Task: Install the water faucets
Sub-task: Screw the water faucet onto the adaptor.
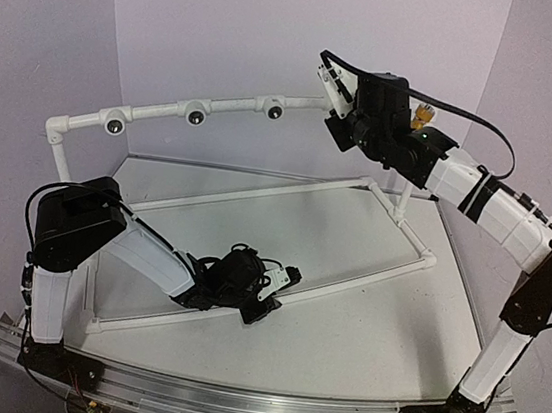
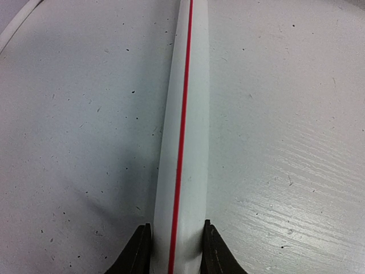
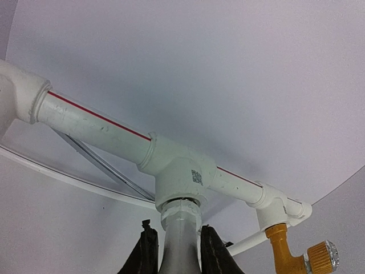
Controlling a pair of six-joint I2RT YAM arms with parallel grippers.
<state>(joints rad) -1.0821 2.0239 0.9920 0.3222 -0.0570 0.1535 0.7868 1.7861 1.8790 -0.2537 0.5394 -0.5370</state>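
Observation:
The white water faucet points up between my right gripper's jaws, which are shut on its body. Its threaded end sits in the socket of a white tee on the pipe frame's top rail. The yellow-orange water faucet sits in the last tee before the rail's right end, partly behind my right arm in the top view. My right gripper is raised to the rail there. Low on the table, my left gripper is shut on the frame's red-striped base pipe.
Three round dark sockets face out along the top rail to the left. The frame's base pipes lie across the white table. Purple walls close in behind and on both sides.

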